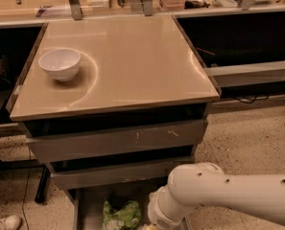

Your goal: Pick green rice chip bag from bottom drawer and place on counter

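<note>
The green rice chip bag [122, 215] lies crinkled in the open bottom drawer [87, 210] at the lower edge of the camera view. My white arm [214, 190] reaches in from the right, and its wrist ends just right of the bag. The gripper itself is at the bottom edge of the view. The beige counter [132, 61] spreads above the three grey drawers.
A white bowl [59, 63] stands on the counter's left side. Two scuffed grey drawer fronts [118, 140] sit above the open drawer. Dark shelving flanks the cabinet on both sides. A speckled floor lies to the right, with a shoe [4, 222] at the bottom left.
</note>
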Robot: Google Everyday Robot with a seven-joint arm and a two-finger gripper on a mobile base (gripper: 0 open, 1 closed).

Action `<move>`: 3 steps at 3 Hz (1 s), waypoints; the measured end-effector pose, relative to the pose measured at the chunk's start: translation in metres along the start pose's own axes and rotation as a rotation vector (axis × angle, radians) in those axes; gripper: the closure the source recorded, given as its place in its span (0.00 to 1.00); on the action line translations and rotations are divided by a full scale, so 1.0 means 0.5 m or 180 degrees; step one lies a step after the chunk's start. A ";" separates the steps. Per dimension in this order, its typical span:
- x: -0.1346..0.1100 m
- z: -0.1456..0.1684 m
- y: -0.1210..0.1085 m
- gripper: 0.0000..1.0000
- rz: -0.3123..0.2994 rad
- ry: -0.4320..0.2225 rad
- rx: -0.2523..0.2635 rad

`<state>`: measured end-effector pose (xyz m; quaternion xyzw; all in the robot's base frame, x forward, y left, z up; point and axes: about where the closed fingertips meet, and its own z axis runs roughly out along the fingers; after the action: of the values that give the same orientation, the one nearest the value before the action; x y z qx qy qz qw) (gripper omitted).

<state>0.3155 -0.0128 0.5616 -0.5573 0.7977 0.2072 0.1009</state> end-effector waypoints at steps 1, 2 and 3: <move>0.009 0.095 -0.063 0.00 0.0029 -0.0062 0.0121; 0.005 0.172 -0.136 0.00 0.0106 -0.0122 0.0299; 0.009 0.185 -0.135 0.00 0.0107 -0.0087 0.0291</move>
<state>0.3702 0.0048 0.4623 -0.5357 0.8141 0.1798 0.1337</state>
